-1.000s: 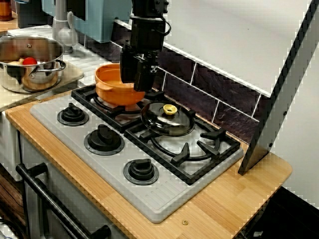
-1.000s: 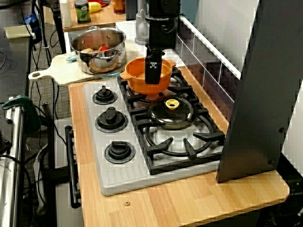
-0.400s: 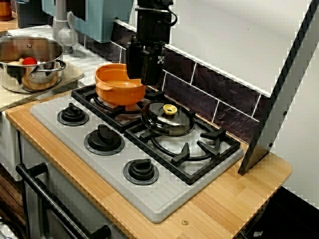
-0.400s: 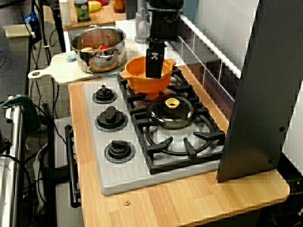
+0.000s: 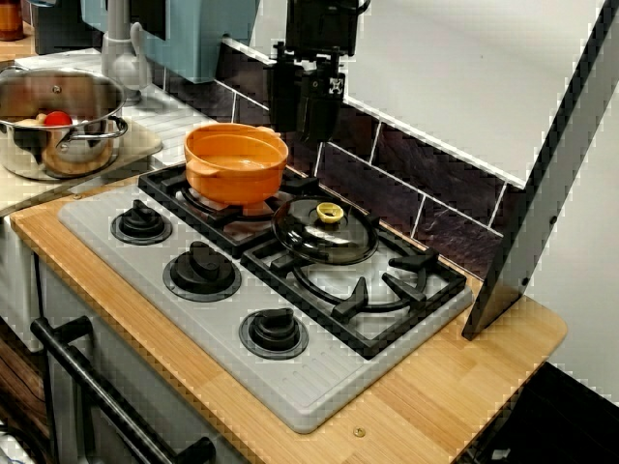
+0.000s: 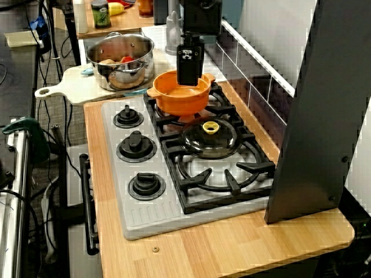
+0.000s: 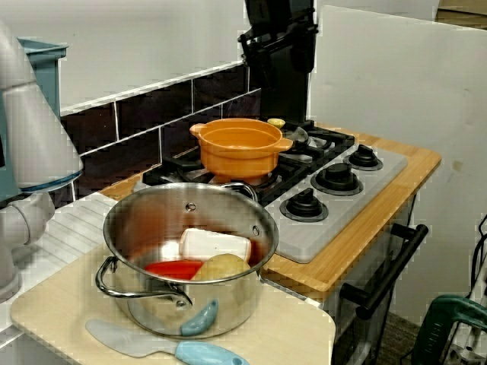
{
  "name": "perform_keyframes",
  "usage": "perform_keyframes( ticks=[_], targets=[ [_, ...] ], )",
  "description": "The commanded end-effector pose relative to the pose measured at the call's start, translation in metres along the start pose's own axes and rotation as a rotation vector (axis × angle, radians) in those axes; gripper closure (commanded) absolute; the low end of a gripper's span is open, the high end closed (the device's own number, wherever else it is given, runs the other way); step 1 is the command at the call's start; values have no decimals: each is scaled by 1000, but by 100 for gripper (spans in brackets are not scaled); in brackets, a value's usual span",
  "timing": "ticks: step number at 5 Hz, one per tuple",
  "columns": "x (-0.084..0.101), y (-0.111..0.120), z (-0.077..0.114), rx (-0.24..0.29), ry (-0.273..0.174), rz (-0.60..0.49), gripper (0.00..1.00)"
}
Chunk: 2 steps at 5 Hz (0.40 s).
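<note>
An orange pot [image 5: 236, 159] with two small handles stands uncovered on the back left burner of the hob [image 5: 193, 319]. My black gripper [image 5: 302, 133] hangs just above the pot's far rim, against the tiled wall, open by a narrow gap with nothing between its fingers. In the view from the stove's end, the gripper [image 6: 188, 81] shows face-on over the pot [image 6: 181, 94]. A glass lid [image 5: 324, 230] with a yellow knob lies on the grate just right of the pot. From the pot-side view the gripper [image 7: 283, 91] stands behind the orange pot [image 7: 240, 144].
A steel pot [image 7: 183, 258] holding food pieces sits on a cutting board [image 6: 64, 87] left of the hob, with a blue spatula [image 7: 167, 346] beside it. A tall metal panel [image 5: 551, 193] leans at the counter's right end. Three knobs line the hob's front.
My gripper has risen from the orange pot's rim and moved back toward the wall. The pot stays on its burner, and the lid has not moved.
</note>
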<state>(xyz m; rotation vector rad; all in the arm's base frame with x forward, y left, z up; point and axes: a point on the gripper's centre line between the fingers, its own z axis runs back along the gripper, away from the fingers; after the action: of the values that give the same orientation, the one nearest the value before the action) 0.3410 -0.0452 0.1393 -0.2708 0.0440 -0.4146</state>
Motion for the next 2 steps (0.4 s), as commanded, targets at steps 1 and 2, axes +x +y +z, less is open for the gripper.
perform_keyframes(
  ticks=[1,2],
  targets=[
    [8,-44,-6,284,-145,-35,0],
    [13,-46,-14,309,-133,-55,0]
  ],
)
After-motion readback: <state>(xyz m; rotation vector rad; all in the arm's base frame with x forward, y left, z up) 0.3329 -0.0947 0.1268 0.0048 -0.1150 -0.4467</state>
